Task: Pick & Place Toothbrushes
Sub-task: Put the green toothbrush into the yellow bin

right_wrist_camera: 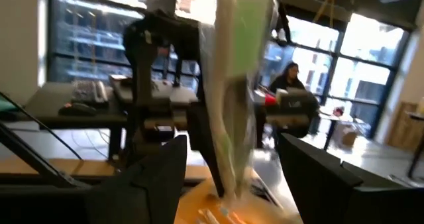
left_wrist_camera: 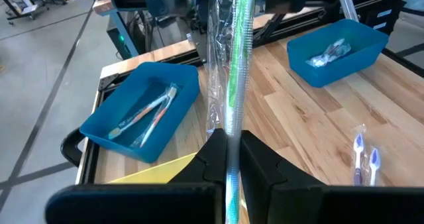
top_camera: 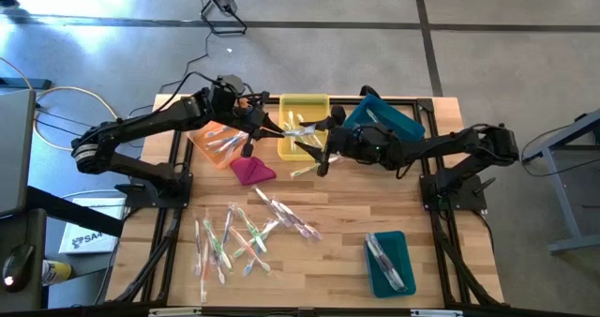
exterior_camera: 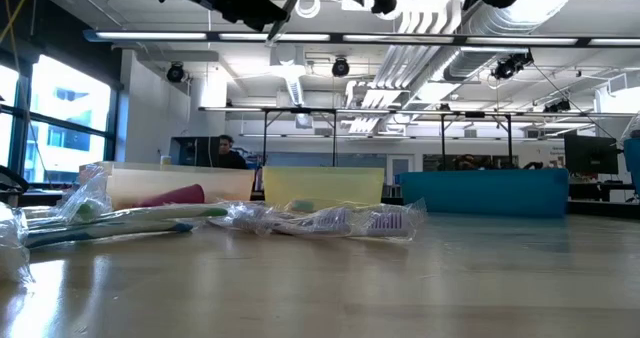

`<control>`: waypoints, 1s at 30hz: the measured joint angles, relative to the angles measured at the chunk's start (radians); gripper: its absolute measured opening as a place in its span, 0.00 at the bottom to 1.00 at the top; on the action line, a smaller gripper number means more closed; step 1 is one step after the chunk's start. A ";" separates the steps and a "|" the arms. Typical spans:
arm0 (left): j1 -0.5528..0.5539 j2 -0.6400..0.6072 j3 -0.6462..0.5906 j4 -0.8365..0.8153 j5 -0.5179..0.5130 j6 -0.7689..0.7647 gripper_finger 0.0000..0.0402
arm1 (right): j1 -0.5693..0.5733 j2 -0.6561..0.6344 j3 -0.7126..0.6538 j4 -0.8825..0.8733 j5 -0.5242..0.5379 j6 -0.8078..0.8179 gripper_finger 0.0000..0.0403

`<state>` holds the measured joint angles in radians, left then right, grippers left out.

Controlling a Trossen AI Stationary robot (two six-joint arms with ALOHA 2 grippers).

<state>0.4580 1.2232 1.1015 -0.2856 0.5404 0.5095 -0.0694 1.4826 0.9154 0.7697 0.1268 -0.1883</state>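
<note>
Left gripper (top_camera: 255,129) is seen above the gap between the orange bin (top_camera: 217,141) and the yellow bin (top_camera: 305,120), fingers (left_wrist_camera: 265,174) pressed together on a green wrapped toothbrush (left_wrist_camera: 237,85). In the left wrist view the toothbrush is pinched between the two dark fingers and sticks out past them in its clear wrapper. A magenta cloth (top_camera: 251,171) is seen just below the orange bin on the table (top_camera: 328,261). More toothbrushes are held in the orange bin.

A loose pile of wrapped toothbrushes (top_camera: 248,234) is scattered on the front-left part of the table, well apart from the bins. In the low view these are seen lying flat on the wood in front of the bins.

The yellow bin holds a few toothbrushes. Right gripper (top_camera: 323,146) is placed at the right edge of the yellow bin, near the left gripper. Its fingers (right_wrist_camera: 324,177) are spread wide apart in the right wrist view, with the wrapped green toothbrush hanging between them and not gripped by them.

A teal bin (top_camera: 386,120) with toothbrushes is seen at the back right, beside the yellow bin. A second teal bin (top_camera: 389,261) with toothbrushes sits at the front right.

A person (exterior_camera: 228,153) is seen seated in the room behind the table.
</note>
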 joint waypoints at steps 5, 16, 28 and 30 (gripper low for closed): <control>-0.001 0.023 0.000 0.009 -0.004 0.001 0.03 | -0.004 -0.001 0.000 0.034 -0.028 0.000 0.57; 0.000 0.073 -0.001 0.069 0.008 0.001 0.03 | -0.004 -0.001 0.000 -0.038 -0.026 0.000 0.42; 0.000 0.072 0.000 0.076 0.030 0.001 0.03 | -0.005 -0.001 0.000 -0.062 -0.021 0.000 0.17; 0.000 0.072 0.000 0.076 0.030 0.001 0.03 | -0.005 -0.001 0.000 -0.062 -0.020 -0.001 0.11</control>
<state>0.4576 1.2953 1.1011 -0.2099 0.5708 0.5102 -0.0746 1.4818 0.9154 0.7082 0.1072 -0.1889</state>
